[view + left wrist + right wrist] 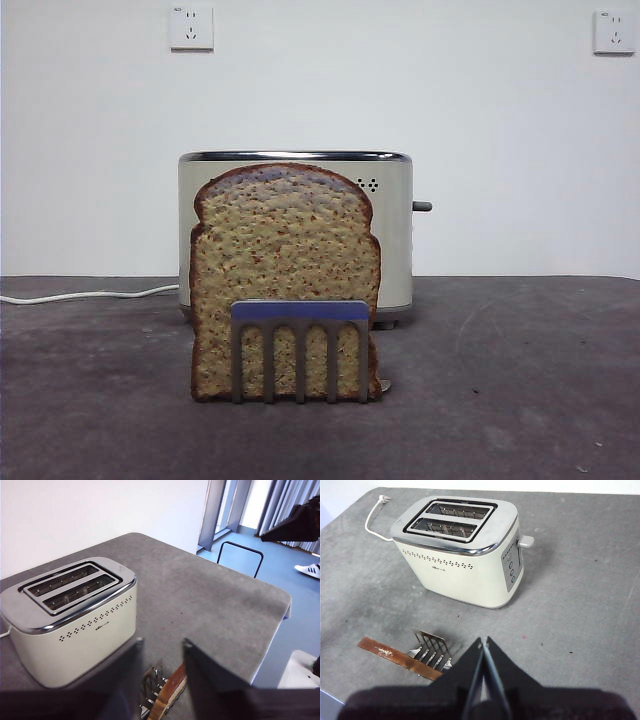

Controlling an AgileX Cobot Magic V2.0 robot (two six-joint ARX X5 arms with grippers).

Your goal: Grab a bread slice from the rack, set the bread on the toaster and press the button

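Note:
The slice of bread [285, 260], speckled tan with a dark crust, stands upright in the rack [300, 312], a small metal rack with a blue top bar. Behind them is the cream toaster [395, 230], and its button [422, 206] sticks out of the right end. No arm shows in the front view. In the left wrist view my left gripper [162, 642] is open above the bread's crust edge [170, 695] and the rack [150, 690], beside the toaster [75, 625]. My right gripper [483, 639] is shut and held high, apart from the bread [390, 655], the rack [430, 650], the toaster [465, 575] and the button [526, 541].
A white power cable [90, 295] runs left from the toaster across the grey table [500, 380]. Two wall sockets [191, 27] [613, 31] are on the back wall. The table's edge [280, 610] drops to the floor, where a black chair frame [240, 550] stands.

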